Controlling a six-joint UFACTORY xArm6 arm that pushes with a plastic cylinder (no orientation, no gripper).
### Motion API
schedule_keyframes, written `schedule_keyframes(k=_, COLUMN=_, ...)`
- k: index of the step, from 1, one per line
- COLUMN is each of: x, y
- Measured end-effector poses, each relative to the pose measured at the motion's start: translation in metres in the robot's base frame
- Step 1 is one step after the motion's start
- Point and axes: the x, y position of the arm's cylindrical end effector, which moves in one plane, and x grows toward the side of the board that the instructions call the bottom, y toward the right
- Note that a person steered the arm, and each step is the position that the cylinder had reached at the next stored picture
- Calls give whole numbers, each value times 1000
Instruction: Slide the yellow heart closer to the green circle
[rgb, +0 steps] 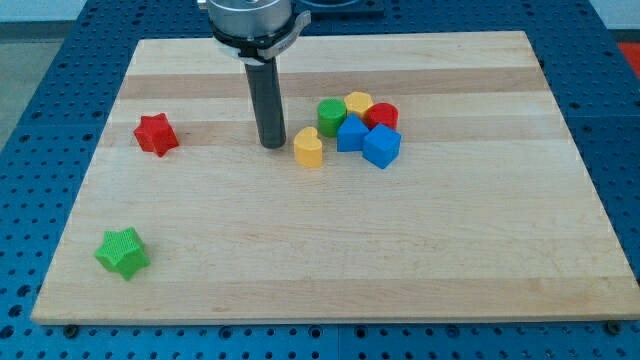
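At the near edge of the pale wooden worktop (330, 270), toward the view's left, a green star (122, 251) sits alone, well clear of any action. Further back on the same side, a red star (156, 134) is likewise out of play.

Mid-board, the yellow heart (309, 147) stands just to the view's right of my tip (271, 145), the two near each other but with a sliver of board apparently between them. No pincer exists on this rig: the arm ends in a bare dark rod that grips nothing and can only shove.

Just beyond the heart, up and to the view's right, lies the green circle (331, 116), the front of a tight cluster: a blue block (351, 133) beside it, a blue cube (381, 146) at the cluster's near right, a red cylinder (382, 117) and a yellow block (358, 104) behind.

The risk is overshoot. The heart is already close, so a long push would likely ram it into the circle or the blue block and scatter the cluster. An off-centre contact on the heart's rounded lobe could also spin it toward the view's bottom, away from the target.
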Motion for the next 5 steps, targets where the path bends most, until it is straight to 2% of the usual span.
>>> schedule_keyframes(k=2, x=3, y=0)
schedule_keyframes(k=4, x=29, y=0)
schedule_keyframes(k=5, x=22, y=0)
